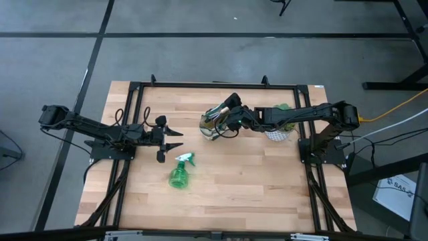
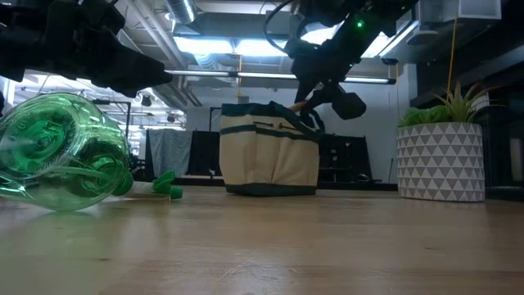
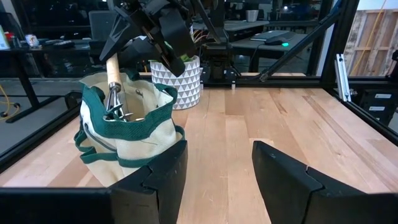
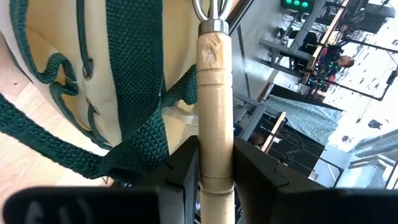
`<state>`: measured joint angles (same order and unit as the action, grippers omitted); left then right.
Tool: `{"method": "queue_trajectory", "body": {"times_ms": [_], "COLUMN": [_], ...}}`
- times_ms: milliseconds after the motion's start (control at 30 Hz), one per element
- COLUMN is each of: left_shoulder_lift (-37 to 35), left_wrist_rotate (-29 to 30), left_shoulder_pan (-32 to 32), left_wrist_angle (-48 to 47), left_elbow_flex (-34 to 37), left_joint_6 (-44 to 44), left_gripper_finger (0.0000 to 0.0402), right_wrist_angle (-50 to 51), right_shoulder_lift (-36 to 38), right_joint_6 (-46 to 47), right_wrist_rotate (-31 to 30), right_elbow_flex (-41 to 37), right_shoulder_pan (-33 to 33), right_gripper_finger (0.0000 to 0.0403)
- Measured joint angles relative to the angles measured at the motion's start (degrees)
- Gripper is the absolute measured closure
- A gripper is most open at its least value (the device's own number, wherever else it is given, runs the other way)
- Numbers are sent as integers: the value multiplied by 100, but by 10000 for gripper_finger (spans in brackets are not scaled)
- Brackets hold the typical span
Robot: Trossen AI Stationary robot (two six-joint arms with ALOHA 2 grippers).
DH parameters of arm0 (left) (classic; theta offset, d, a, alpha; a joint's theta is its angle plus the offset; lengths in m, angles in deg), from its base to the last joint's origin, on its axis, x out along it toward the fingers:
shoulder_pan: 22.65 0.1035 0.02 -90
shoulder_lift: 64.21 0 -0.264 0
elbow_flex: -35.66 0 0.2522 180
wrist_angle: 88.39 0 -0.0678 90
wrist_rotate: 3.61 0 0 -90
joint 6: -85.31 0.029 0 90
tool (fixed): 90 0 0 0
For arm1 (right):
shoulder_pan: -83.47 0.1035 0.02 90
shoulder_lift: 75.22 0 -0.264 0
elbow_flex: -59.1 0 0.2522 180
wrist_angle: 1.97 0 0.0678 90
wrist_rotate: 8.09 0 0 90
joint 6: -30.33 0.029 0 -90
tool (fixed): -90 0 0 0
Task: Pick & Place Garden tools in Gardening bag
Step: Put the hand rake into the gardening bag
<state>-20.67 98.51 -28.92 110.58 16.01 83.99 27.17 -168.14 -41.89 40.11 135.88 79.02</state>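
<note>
Two dark arms work over the pale wooden desk. The right tool clenches the wooden handle of a small rake, holding it upright with its metal end down inside the beige fabric gardening bag with dark green trim. The left tool hangs released, fingers spread, near the green translucent spray bottle, which lies on its side on the desk. A white patterned plant pot stands beyond the bag.
</note>
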Motion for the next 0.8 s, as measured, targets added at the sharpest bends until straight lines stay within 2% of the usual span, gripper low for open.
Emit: {"method": "queue_trajectory", "body": {"times_ms": [633, 800], "left_shoulder_lift": [-1, 1], "left_wrist_rotate": [0, 0], "left_shoulder_pan": [-1, -1], "left_wrist_angle": [0, 0], "left_elbow_flex": [-1, -2], "left_joint_6": [0, -2], "left_gripper_finger": [224, 226], "right_wrist_angle": [-59, -232], "right_shoulder_lift": [2, 2], "right_joint_6": [46, 553], "right_wrist_rotate": [-2, -9], "right_elbow_flex": [1, 1], "right_shoulder_pan": [4, 5], "right_gripper_finger": [309, 321]}}
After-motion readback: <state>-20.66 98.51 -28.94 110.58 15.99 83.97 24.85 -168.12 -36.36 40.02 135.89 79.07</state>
